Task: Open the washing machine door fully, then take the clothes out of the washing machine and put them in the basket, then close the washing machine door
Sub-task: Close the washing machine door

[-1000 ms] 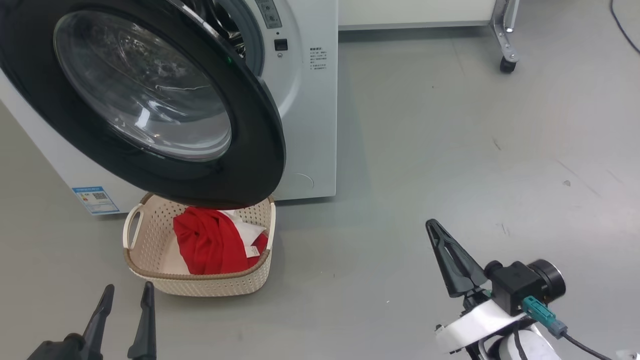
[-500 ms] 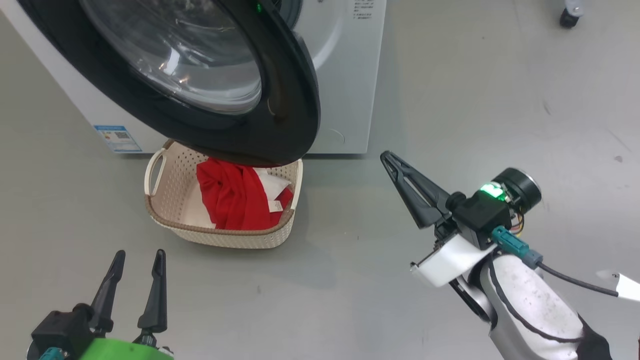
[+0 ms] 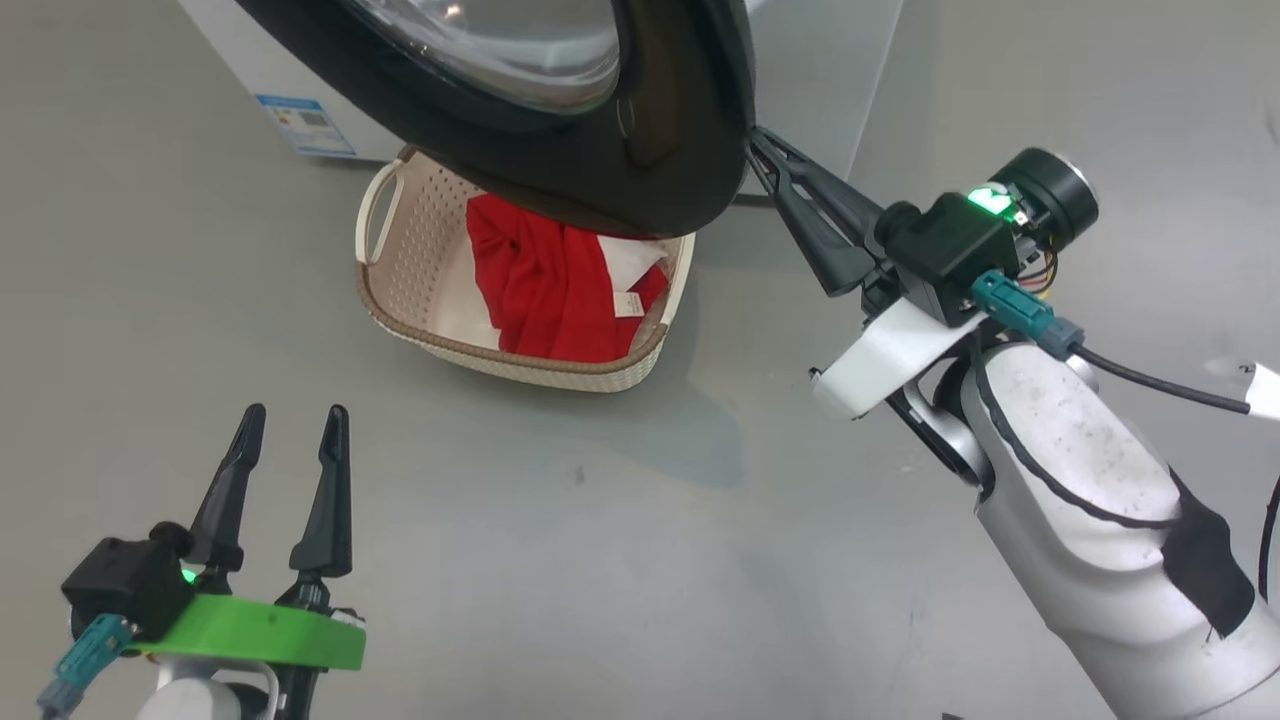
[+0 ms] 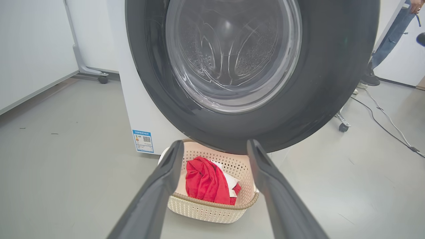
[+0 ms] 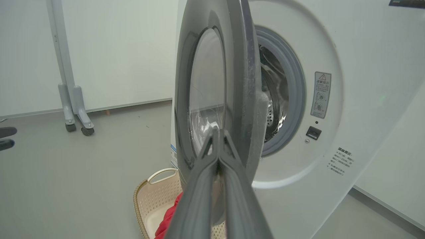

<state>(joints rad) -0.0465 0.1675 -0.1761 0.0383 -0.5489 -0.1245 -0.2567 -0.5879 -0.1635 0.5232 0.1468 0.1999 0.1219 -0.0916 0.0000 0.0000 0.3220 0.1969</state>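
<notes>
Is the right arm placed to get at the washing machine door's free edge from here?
Likely yes: the right gripper, shut, has its tips right at the washing machine door on its black rim, with nothing between them; whether they touch I cannot tell.

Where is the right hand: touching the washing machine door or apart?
Cannot tell. In the head view the right hand reaches the door rim, yet depth hides any gap.

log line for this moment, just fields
stage: door closing | clothes: in basket | washing machine door: open | right hand: shut, tips at door rim | left hand: open, empty
</notes>
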